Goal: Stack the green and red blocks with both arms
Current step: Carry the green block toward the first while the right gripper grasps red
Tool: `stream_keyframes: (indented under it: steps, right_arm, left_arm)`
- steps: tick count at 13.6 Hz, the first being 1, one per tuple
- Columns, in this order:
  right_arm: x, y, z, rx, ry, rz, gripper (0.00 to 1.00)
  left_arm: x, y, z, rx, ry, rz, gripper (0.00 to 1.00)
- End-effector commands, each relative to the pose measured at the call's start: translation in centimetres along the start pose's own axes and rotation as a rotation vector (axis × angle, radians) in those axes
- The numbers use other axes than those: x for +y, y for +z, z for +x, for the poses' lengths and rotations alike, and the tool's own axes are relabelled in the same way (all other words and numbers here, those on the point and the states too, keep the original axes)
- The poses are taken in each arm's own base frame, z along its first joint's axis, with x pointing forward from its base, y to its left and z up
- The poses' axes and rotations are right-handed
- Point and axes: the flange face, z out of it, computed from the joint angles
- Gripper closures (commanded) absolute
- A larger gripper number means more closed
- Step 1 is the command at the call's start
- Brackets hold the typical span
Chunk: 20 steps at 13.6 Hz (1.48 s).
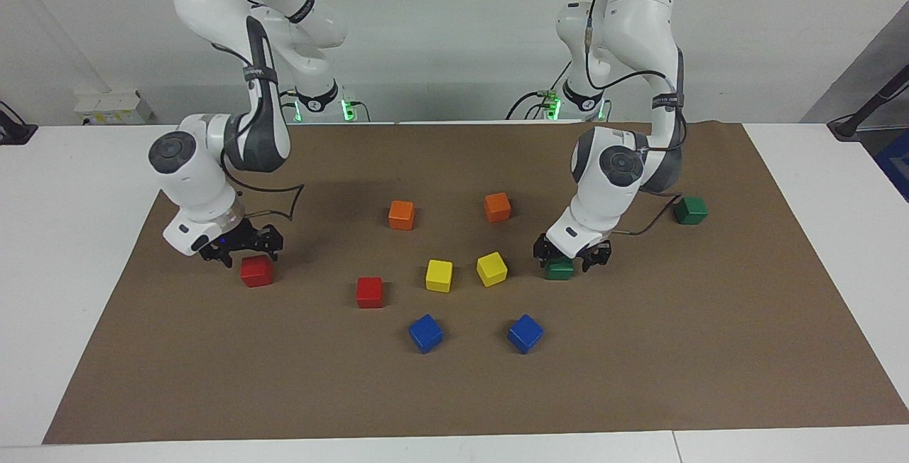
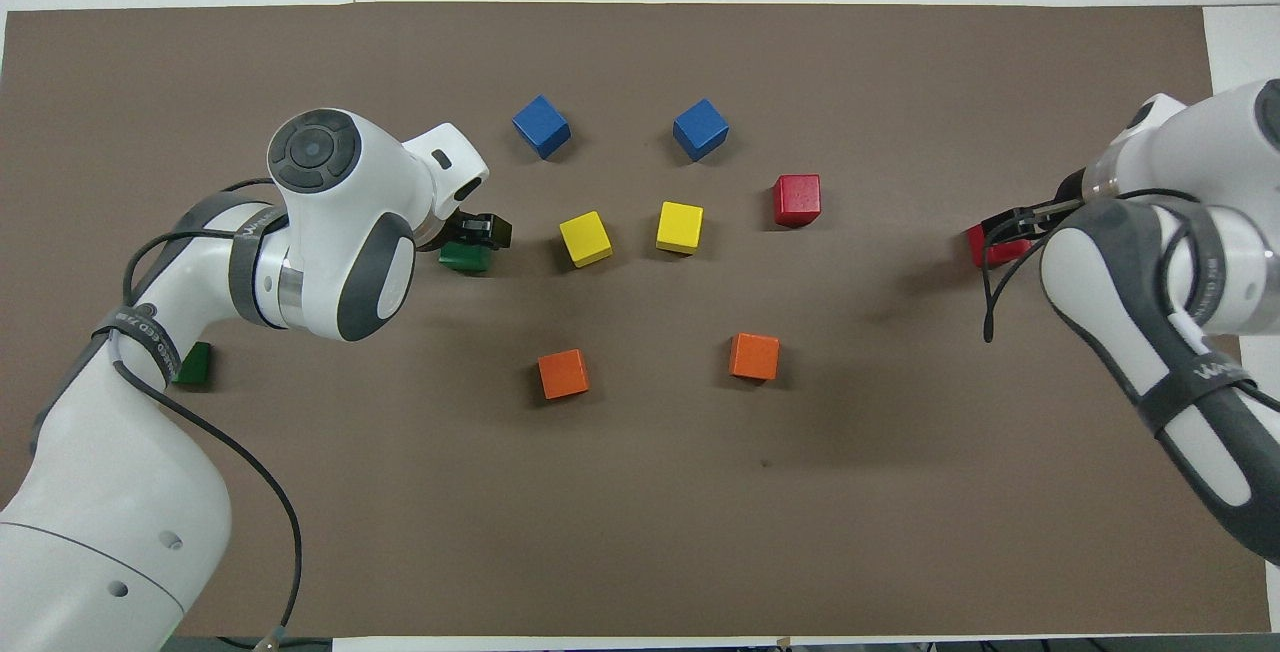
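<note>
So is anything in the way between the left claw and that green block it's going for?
No. The left gripper is open, right down around the green block, nothing between them.

Four small matte cubes rest flat on the brown surface: one red block [image 1: 256,271] at mid-left of the facing view, another red block [image 1: 369,292] near centre, a green block [image 1: 559,269] right of centre, seemingly partly covered, and a second green block [image 1: 690,210] at the right.
</note>
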Motion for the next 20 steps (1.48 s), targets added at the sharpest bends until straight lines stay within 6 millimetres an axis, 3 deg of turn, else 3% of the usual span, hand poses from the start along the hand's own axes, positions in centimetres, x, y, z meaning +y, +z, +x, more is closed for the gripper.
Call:
stream_keyframes:
  steps: [1,2,3,4,5,7,8,10,12,14,16,20]
  right_arm:
    - [-2.7,-6.3,1.8,0.003,0.034,-0.001,0.00]
    - [-5.2,-6.8,2.3,0.017,0.042,-0.003,0.00]
    - [-7.8,-6.8,2.7,0.031,0.058,-0.004,0.00]
    - [-11.0,-6.6,3.0,0.060,0.062,-0.003,0.00]
    - [-14.6,-6.2,3.1,0.078,0.056,0.002,0.00]
    - [-17.6,-4.2,4.1,0.090,0.105,0.006,0.00]
    - [-17.9,-3.7,4.6,0.105,0.104,0.010,0.00]
    - [-18.1,-2.1,5.8,0.113,0.106,0.014,0.00]
    - [-18.1,0.0,6.4,0.099,0.127,0.016,0.00]
    - [-18.5,2.5,6.7,0.068,0.158,0.012,0.00]
    - [-20.7,4.2,6.9,0.064,0.184,0.016,0.00]
    - [-20.9,4.4,8.7,0.100,0.218,0.033,0.00]
  left_arm:
    - [0.6,0.7,-0.5,0.019,-0.005,0.008,0.00]
    - [0.9,1.0,-0.8,0.013,0.001,0.010,0.08]
    - [0.9,1.1,-0.8,0.006,0.001,0.011,0.37]
    - [0.8,1.0,-0.9,-0.004,0.000,0.014,0.77]
    - [0.7,0.9,-1.0,-0.023,0.005,0.018,1.00]
    - [0.1,-0.5,-0.4,-0.049,0.006,0.040,1.00]
    - [-0.4,-2.0,-0.1,-0.063,-0.009,0.040,1.00]
    - [-4.4,-7.6,-0.3,-0.071,-0.080,0.027,1.00]
    - [-7.6,-13.1,-2.7,-0.103,-0.122,0.030,1.00]
    - [-13.7,-16.2,-5.0,-0.149,-0.137,0.030,1.00]
    - [-20.4,-17.2,-7.0,-0.181,-0.138,0.023,1.00]
    - [-29.8,-15.7,-11.4,-0.151,-0.108,0.030,1.00]
